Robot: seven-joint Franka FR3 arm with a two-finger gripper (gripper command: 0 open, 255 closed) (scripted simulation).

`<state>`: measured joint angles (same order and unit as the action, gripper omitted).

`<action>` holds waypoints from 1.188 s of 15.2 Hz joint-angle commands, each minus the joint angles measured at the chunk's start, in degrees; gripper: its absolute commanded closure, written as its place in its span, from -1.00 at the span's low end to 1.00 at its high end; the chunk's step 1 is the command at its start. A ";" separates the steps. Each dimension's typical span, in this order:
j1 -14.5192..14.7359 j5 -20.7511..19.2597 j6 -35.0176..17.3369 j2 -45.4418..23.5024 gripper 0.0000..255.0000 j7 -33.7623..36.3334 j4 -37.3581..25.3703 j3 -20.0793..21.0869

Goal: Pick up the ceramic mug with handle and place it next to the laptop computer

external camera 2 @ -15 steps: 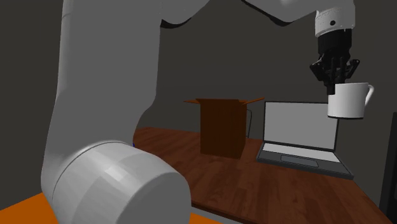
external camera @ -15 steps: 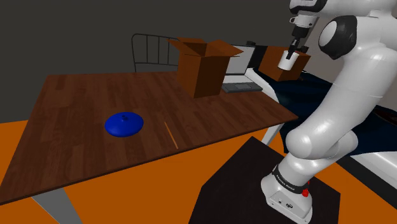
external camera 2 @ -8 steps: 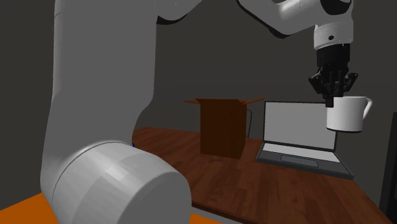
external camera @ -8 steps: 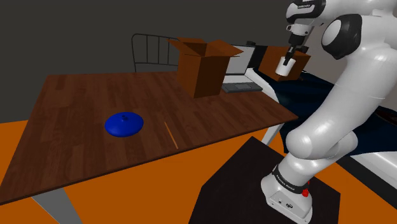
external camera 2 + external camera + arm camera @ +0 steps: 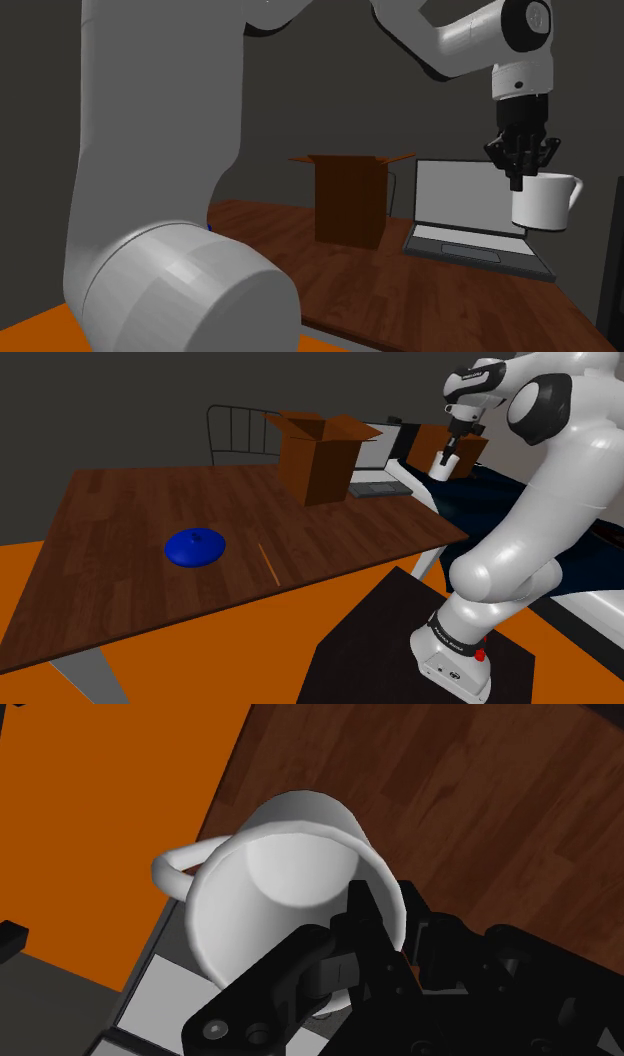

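The white mug with its handle hangs in the air, and my black gripper is shut on its rim from above. In the second exterior view it is level with the right edge of the open laptop, handle pointing right. The shoulder view has the mug under the gripper, right of the laptop at the table's far end. In the wrist view one finger is inside the mug and the other outside, with the gripper clasping the wall.
A brown open cardboard box stands just left of the laptop. A blue disc and a thin stick lie on the wooden table nearer the camera. A chair back rises behind the table. Orange floor surrounds it.
The gripper has come down with the mug and moved left in the shoulder view, toward the laptop's right side. Its hold on the rim is unchanged.
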<state>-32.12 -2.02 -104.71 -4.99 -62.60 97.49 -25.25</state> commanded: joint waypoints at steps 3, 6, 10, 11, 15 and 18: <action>0.06 0.06 -2.96 -0.21 1.00 0.22 2.72 0.06; 0.05 0.13 -5.21 -0.43 1.00 0.29 4.78 0.07; 0.01 0.31 -8.19 -0.90 1.00 0.31 7.32 0.09; 0.00 0.37 -8.93 -1.06 1.00 0.30 7.92 0.09; -0.08 0.67 -11.86 -1.79 1.00 0.24 10.18 0.11; -0.15 0.97 -14.04 -2.47 1.00 0.15 11.74 0.14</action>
<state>-32.30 -1.08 -117.93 -7.40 -62.53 108.52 -25.14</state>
